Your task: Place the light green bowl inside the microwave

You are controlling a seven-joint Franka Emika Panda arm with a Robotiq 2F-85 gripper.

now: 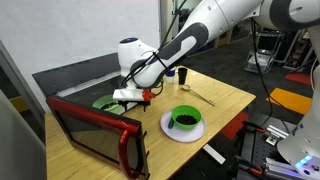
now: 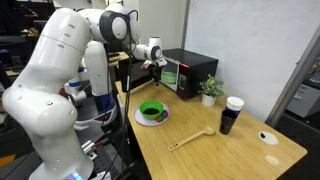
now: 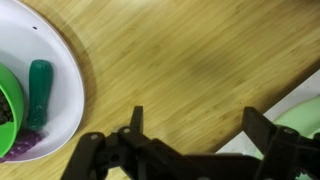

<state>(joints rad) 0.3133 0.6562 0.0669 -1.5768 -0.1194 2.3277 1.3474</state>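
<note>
Counter [image 1: 225,100], robot arm [image 1: 190,40] and microwave [image 2: 195,65], shown in both exterior views and the wrist view.

The pale wooden counter carries every item. The white arm reaches across it toward the microwave, which stands at one end of the counter with a black top and its red-trimmed door [image 1: 90,130] swung wide open.

A white plate [image 1: 165,128] lies near the middle of the counter and holds a bright green bowl [image 1: 185,118] with dark contents. In the wrist view the plate's rim fills the left side, and a green-handled utensil [image 3: 40,95] rests on the plate beside that bowl.

The light green bowl [image 1: 104,101] sits at the mouth of the microwave, just behind the upper edge of the open door and just beside the gripper [image 1: 128,97]. The bowl rests inside the cavity. In the wrist view its pale rim [image 3: 302,115] shows at the right edge, outside the fingers [image 3: 135,122].

The fingers are spread wide and released, with nothing between them and only bare wood beneath.

A black cup [image 2: 231,115] and a white-topped cup stand well apart from the plate, toward the far side of the counter. A wooden spoon [image 2: 190,140] lies flat on the counter between the cups and the plate. A small potted plant [image 2: 210,90] stands just beside the microwave's outer side.
</note>
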